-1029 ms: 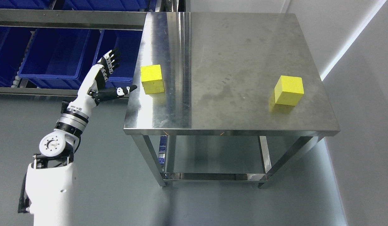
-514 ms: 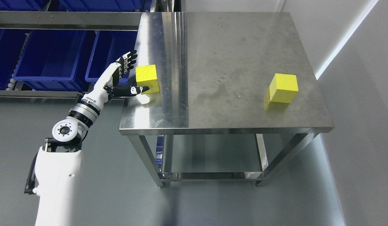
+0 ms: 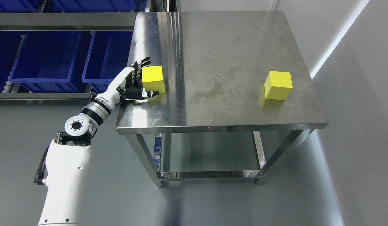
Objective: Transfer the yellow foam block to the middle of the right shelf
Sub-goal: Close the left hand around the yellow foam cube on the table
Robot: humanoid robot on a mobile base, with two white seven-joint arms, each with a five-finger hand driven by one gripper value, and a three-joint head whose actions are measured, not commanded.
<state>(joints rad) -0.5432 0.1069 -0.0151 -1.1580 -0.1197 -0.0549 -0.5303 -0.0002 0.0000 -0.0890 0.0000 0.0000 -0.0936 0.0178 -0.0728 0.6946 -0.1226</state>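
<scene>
Two yellow foam blocks lie on the steel table (image 3: 225,103). One yellow block (image 3: 153,78) is near the table's left edge; the other yellow block (image 3: 278,85) is at the right. My left hand (image 3: 143,80) is open against the left block's left side, its fingers (image 3: 140,66) spread up beside the block and its thumb (image 3: 146,93) reaching along the bottom of the block's front face. It touches or nearly touches the block without closing on it. The right arm is out of view.
Blue bins (image 3: 52,56) sit on a rack (image 3: 62,18) to the left of the table. An open metal frame joins the table's legs. A grey wall (image 3: 353,110) runs along the right. Grey floor lies in front.
The camera has shifted, moving the table left in the picture. My left hand has travelled right from off the table's edge to the left block's side, with the thumb now along its front.
</scene>
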